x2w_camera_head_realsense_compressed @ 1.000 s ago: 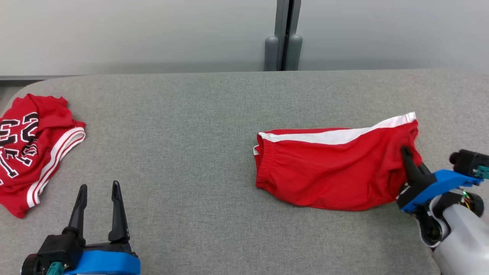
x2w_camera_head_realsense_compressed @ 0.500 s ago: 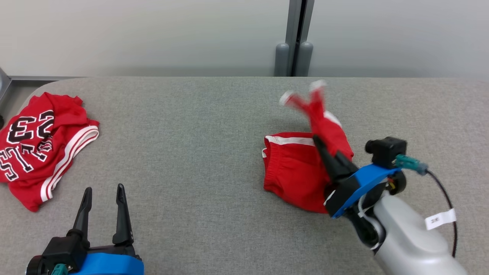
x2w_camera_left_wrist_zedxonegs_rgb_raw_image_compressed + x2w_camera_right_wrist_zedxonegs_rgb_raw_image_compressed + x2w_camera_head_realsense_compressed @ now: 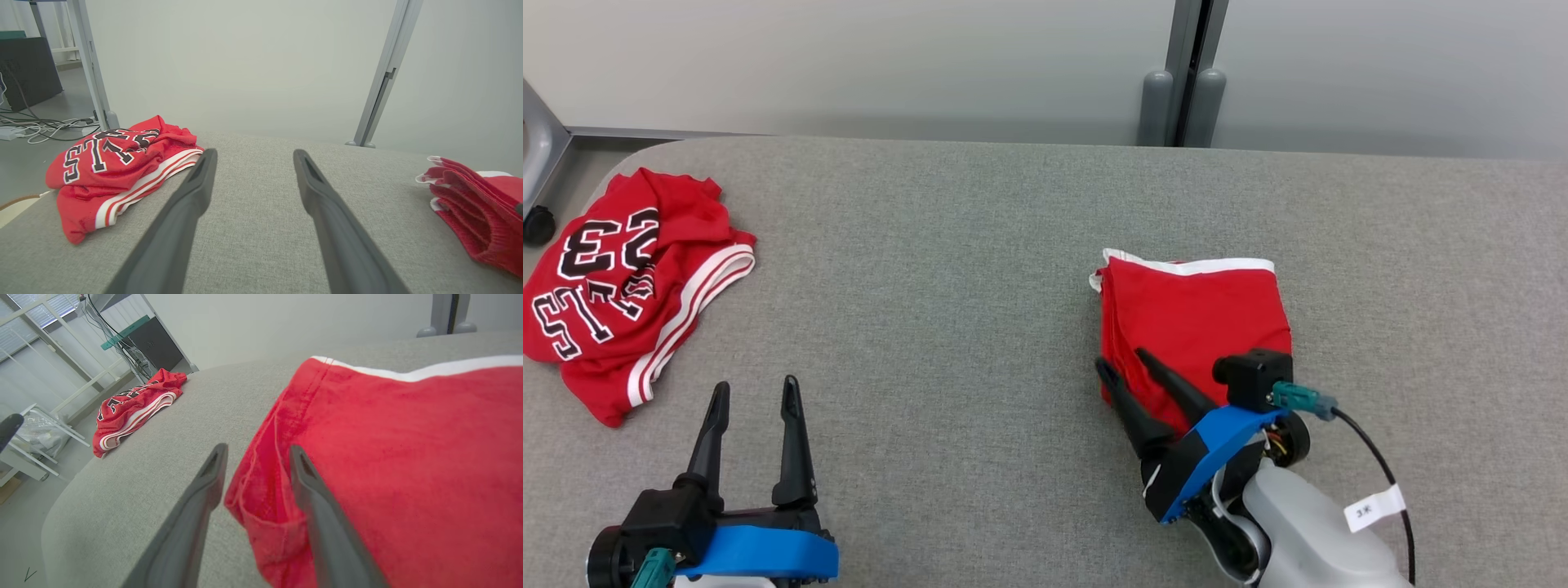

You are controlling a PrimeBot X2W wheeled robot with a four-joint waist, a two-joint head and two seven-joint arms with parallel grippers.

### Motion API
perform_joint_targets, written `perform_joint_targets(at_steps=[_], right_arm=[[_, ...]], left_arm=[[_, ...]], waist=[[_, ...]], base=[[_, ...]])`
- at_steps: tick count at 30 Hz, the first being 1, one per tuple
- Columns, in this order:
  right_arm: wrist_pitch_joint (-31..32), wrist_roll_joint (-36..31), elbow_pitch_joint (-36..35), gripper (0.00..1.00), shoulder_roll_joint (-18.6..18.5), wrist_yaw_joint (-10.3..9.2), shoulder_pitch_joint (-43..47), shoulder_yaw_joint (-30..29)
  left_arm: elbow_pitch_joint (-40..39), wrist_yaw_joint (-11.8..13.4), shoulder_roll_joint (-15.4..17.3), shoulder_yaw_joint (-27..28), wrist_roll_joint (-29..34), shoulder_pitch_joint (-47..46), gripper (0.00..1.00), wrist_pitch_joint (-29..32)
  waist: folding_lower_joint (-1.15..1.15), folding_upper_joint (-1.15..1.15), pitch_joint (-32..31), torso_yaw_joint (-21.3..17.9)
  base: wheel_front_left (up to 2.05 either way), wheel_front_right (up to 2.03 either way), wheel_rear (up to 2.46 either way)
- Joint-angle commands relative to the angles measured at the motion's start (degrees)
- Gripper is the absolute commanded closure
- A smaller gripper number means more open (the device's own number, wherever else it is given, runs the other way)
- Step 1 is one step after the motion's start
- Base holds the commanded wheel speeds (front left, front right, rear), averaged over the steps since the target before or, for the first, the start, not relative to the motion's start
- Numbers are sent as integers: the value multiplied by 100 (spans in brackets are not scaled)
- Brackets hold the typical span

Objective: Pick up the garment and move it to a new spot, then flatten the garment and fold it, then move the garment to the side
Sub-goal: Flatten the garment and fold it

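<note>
Head view: folded red shorts (image 3: 1192,318) lie flat on grey table (image 3: 931,286), right of centre, white stripe along far edge. Right gripper (image 3: 1123,359) at shorts' near left corner, fingers parted, nothing clamped. Left gripper (image 3: 754,385) near left, spread wide, empty. Crumpled red jersey (image 3: 629,294) at far left edge.
Left wrist view: wide gap between fingers, bare table behind; jersey left, shorts right.
Right wrist view: fingers straddle shorts' corner hem, loose, not pinching.
</note>
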Motion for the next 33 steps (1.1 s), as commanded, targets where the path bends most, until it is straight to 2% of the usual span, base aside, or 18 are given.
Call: perform_joint_targets(at_steps=[1, 5, 11, 12, 13, 14, 18, 26, 31, 33], right_arm=[[-86, 7, -50, 0, -56, 2, -73, -33], [-193, -100, -297, 0, -395, 2, -24, -348], [-206, -459, -788, 1, -861, 1, 333, -1477], [-205, -538, -818, 58, -877, 2, 370, -1611], [-207, -611, -838, 82, -888, 2, 385, -1748], [-206, -702, -798, 100, -899, 2, 413, -1824], [-208, -1091, -677, 100, -699, 2, 485, -1937], [-208, -1750, -175, 100, -71, 1, 396, -1700], [-208, -1708, 31, 100, 107, 1, 330, -1265], [-209, -1411, -62, 100, 128, 2, 370, -961]], left_arm=[[-2, -31, -6, 32, 2, -68, 0, -17], [-8, -31, -6, 64, 24, -34, 0, -17], [-46, -31, -6, 66, 0, -53, 0, -17], [-49, -32, -6, 56, 1, -65, 0, -17], [-51, -32, -6, 50, 6, -77, 0, -17], [-51, -32, -5, 47, 9, -89, 0, -17], [-41, -33, -6, 20, 20, -136, 0, -17], [15, -37, -7, -155, 43, -294, 0, -17], [42, -28, -6, -186, 75, -296, 0, -17], [73, -29, -6, -192, 87, -294, 0, -17]], waist=[[0, -1, -2, -11], [0, -1, -17, -40], [0, -1, 18, -49], [0, -1, 26, -43], [0, -1, 36, -40], [0, -1, 47, -36], [0, -1, 93, 6], [0, -1, 197, 220], [0, -1, 223, 288], [0, -1, 220, 309]], base=[[0, 0, 0], [0, 0, 0], [0, 0, 0], [0, 0, 0], [0, 0, 0], [0, 0, 0], [0, 0, 0], [0, 0, 0], [0, 0, 0], [0, 0, 0]])
